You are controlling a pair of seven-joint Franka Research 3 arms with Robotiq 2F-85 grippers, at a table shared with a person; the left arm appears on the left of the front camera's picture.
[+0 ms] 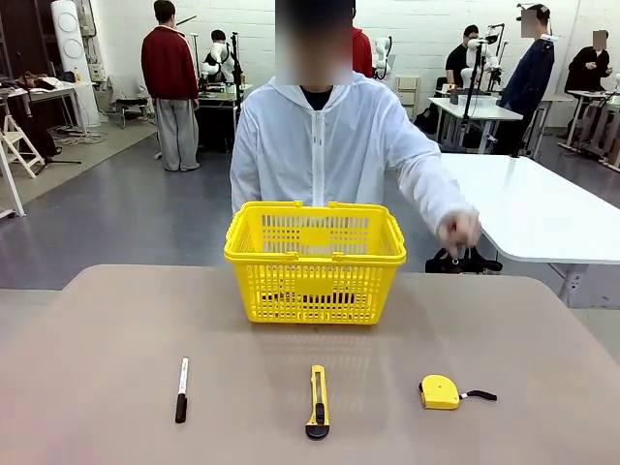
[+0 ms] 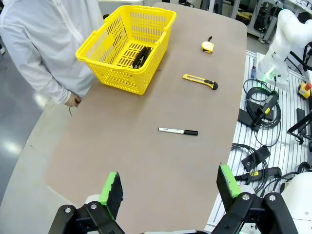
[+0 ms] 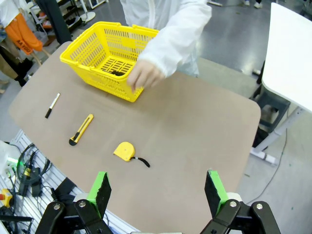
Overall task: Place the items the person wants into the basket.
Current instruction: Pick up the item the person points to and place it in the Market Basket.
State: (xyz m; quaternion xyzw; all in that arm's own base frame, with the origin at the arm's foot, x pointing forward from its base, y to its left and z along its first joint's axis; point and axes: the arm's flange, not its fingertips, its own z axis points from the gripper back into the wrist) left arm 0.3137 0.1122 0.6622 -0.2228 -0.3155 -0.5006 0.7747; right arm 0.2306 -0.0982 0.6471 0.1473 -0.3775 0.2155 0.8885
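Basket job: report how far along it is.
Done: a black thing, likely a tool, lies inside the basket. In hand: nothing; the left gripper and right gripper hang open above the table. Left: the tape measure sits on the table, apart from the basket. The marker and knife lie there too, and the person's hand is raised on the tape measure's side.

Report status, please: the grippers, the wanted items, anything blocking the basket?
Open and empty: left gripper, right gripper. In basket: black tool. On table: tape measure. Raised beside basket: person's hand.
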